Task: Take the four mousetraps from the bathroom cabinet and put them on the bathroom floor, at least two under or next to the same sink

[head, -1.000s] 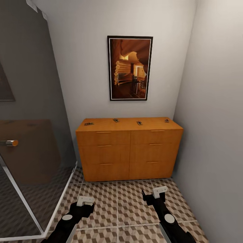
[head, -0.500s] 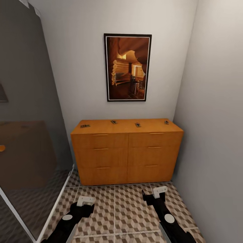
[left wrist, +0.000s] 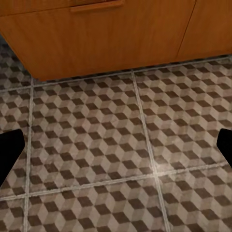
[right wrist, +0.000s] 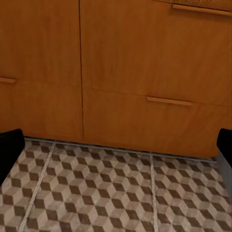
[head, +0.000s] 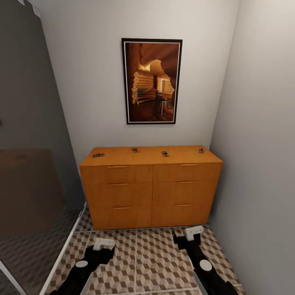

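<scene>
Closer now, the cabinet (head: 151, 186) fills mid-frame, four mousetraps (head: 165, 154) on top; wrist views show both end effectors' fingers spread apart above the bathroom floor (left wrist: 96, 145).

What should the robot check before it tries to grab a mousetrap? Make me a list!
1. All four mousetraps are in sight on top of the cabinet, at and: ok.
2. Left gripper is open and empty, fingertips wide apart over the bathroom floor: ok.
3. Right gripper is open and empty: ok.
4. Grippers are high enough to reach the cabinet top: cannot tell, both are well above the floor.
5. Floor between robot and cabinet is free of things: ok.
6. Sink is in sight for placing later: not ok.
</scene>
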Controlling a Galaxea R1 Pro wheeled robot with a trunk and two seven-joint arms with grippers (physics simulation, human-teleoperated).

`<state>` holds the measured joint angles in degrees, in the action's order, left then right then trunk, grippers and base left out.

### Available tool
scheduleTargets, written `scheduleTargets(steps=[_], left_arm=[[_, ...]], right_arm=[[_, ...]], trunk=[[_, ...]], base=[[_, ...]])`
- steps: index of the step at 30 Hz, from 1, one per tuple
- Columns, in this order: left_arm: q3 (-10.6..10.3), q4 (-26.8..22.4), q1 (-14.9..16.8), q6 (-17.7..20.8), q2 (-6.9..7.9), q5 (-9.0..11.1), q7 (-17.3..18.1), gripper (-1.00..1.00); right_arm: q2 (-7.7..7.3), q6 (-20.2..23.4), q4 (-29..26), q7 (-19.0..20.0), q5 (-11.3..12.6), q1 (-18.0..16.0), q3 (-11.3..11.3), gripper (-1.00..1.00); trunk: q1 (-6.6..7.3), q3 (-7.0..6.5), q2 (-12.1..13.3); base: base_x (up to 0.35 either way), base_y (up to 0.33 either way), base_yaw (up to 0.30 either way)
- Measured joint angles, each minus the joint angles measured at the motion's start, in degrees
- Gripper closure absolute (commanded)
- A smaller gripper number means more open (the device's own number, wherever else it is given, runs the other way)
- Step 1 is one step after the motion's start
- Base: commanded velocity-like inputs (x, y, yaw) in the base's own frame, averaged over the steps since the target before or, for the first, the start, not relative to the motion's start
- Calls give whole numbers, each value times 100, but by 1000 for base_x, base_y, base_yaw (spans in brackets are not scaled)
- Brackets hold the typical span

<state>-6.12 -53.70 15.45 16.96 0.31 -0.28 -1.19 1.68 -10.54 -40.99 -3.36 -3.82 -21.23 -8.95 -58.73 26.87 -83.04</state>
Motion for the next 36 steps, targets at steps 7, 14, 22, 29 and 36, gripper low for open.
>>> scheduleTargets(steps=[7,14,22,29,36], left_arm=[[-12,-128,-129,43,-62,-25,22,-100],[-8,-353,-279,15,-73,-27,21,-100],[0,-226,-297,-242,-83,-30,8,-100],[-4,-1,-298,-467,-77,-31,13,-100],[-7,225,-298,-692,-51,-42,12,-100]], right_arm=[[130,-87,-128,-31,-8,130,-73,-100],[256,-113,-238,-42,-8,356,-97,-100],[248,-131,-245,-46,-8,515,-104,-100],[247,-132,-246,-47,-11,518,-100,-100],[230,-127,-273,-59,-15,518,-64,-100]], trunk=[[0,0,0],[0,0,0],[-1,0,0],[-1,0,0],[-1,0,0]], base=[[6,-3,0],[0,0,0],[0,0,0],[0,0,0],[0,0,0]])
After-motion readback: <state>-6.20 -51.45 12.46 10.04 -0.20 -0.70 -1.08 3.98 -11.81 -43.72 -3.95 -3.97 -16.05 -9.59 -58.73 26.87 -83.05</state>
